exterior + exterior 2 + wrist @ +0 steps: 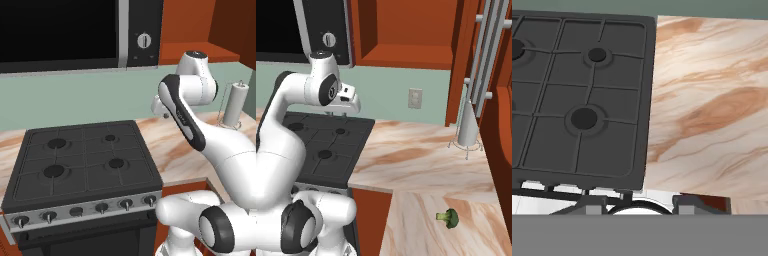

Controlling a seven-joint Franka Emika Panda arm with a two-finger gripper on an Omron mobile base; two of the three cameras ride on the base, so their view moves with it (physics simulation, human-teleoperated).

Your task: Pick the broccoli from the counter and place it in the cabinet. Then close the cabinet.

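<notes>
While the arm hangs over the seam of stove and worktop, here is what you have:

Broccoli: the broccoli (448, 218) lies on its side on the counter (421, 150) in your right base view, on the near stretch, pale stalk pointing left, nothing touching it.

Gripper: the gripper (640, 204) is well apart from the floret, above the stove's right edge; its two finger tips (592, 204) stand spread with nothing between them.

Counter: marbled beige, running right of the stove top (82, 160) and turning toward you.

Cabinet: the cabinet (406, 52) is open above the worktop, its door (462, 60) swung out on the right.

Nearby: a paper-towel roll (468, 125) stands upright on its wire holder beside the door; a wall socket (414, 98) sits on the green backsplash.
</notes>
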